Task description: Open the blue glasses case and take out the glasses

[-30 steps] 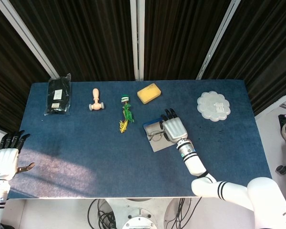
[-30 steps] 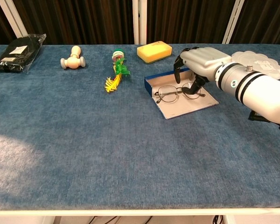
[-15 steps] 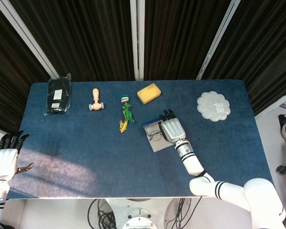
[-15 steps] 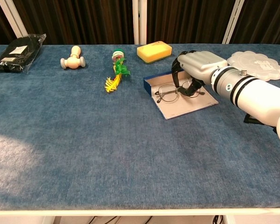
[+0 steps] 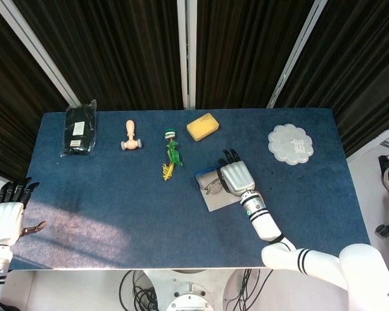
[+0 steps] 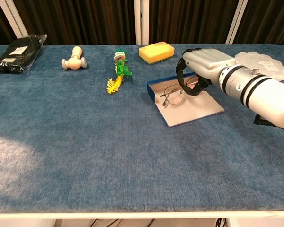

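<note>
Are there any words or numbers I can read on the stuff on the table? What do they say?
No text can be read here.
The black packet has pale labels, too small and blurred to read.
The blue glasses case, glasses, and yellow sponge show no writing; the round clear lid has some, too small to read.
The right hand and left hand show no readable marks.

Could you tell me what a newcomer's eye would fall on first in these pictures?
First, the right robot hand near mid-table, fingers curled around the glasses, which look tilted up from the open blue glasses case. Next, the bright yellow sponge just behind the case and the green and yellow toy to its left. The left robot hand waits off the table's near left corner, holding nothing.
</note>
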`<state>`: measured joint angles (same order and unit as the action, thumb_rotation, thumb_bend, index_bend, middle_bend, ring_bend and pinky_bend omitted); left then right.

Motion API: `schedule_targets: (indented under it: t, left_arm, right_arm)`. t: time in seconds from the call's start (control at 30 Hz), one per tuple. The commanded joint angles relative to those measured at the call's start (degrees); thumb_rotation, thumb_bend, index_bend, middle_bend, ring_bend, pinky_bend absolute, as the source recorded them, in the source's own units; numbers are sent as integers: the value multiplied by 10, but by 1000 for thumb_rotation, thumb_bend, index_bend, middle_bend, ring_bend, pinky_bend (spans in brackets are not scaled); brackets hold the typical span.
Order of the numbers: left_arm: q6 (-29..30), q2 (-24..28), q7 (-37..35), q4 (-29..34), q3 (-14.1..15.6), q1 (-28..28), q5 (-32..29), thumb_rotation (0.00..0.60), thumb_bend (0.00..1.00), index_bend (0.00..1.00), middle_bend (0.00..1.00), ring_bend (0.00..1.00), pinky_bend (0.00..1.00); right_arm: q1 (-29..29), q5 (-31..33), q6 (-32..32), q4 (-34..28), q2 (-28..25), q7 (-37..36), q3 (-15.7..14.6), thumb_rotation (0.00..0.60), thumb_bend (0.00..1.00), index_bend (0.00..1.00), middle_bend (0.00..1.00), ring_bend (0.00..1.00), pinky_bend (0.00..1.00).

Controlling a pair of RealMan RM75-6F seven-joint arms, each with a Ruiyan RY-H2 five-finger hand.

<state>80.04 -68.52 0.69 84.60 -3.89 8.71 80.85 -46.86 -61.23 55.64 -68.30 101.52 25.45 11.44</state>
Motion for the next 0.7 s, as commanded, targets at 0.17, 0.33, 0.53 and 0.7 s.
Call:
schedule_targets:
  t: [0.17,0.33,0.53,0.7]
  left_arm:
    - [6,2,2,5,1,-3,2,600,48,156,44,0,9]
    - [10,1,5,8,2,-6,4,600,47,156,45,0,9]
    - [17,2,6,13,4,-11,7,600,48,155,44,0,9]
    - [21,3,6,14,5,-14,7,600,47,156,44,0,9]
  right_arm:
    - [16,-37,25,-149,-82,37,-15,600,446,699,269,0,0]
    - [4,-39,6,-207,-96,68,-25,600,447,701,269,0,0]
    - [-37,-33,-43,-192,-57,99,-27,600,447,702,266,0,0]
    - [-66,-19,-67,-162,-21,116,-20,600,447,701,266,0,0]
